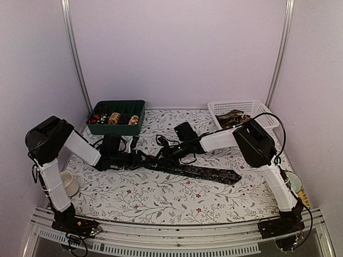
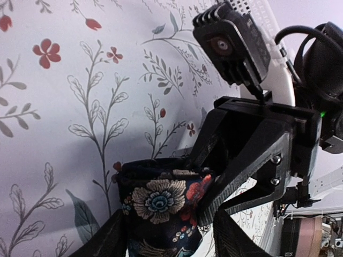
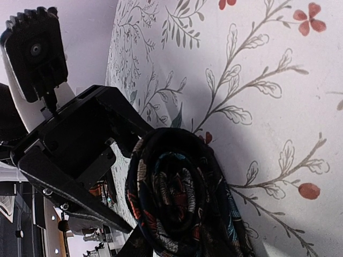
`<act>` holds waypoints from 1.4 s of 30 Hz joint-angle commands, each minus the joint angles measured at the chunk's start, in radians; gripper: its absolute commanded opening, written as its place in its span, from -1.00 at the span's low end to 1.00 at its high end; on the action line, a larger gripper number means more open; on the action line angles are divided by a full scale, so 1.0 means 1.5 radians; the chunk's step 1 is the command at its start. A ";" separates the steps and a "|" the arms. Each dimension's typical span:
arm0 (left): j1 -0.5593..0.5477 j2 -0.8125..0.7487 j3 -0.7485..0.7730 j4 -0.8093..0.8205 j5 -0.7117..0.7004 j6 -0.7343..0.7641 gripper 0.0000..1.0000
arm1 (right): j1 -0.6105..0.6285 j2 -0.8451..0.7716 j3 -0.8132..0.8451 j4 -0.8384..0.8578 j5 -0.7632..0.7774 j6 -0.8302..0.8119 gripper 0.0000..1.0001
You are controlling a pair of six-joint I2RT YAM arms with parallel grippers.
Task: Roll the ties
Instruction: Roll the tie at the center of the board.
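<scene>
Tie: a dark patterned tie lies across the middle of the tabletop, with its pointed end stretched flat toward the right arm.
Rolled end: the other end is wound into a tight spiral. It stands on edge between the two arms and shows a flowered face to the left wrist view.
Left pincer: the left pincer is about half open. Its fingers sit on either side of the roll and are still closing on it.
Right pincer: the right pincer is set narrower. It closes on the roll from the opposite side, as far as the left wrist view shows.
Handling: the cloth is likely light, limp and smooth, so the coil may spring loose or telescope if the squeeze slackens.
Where to hold: the outer turns of the roll look the best place, gripped flat across its width. The loose tail gives nothing firm.
Tray: a dark green compartment tray sits at the back left. It holds several small coiled ties.
Basket: a white mesh basket sits at the back right. Brownish unrolled ties are heaped inside it.
</scene>
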 commanded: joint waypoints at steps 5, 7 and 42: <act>0.013 0.108 -0.048 0.135 0.081 -0.090 -0.22 | -0.005 0.079 -0.015 -0.053 0.036 -0.012 -0.46; 0.016 0.121 -0.060 0.178 0.090 -0.121 -0.37 | -0.005 0.079 -0.015 -0.053 0.036 -0.013 -0.46; -0.118 -0.056 0.196 -0.532 -0.498 0.050 -1.00 | -0.046 -0.342 -0.163 -0.195 0.213 -0.202 0.38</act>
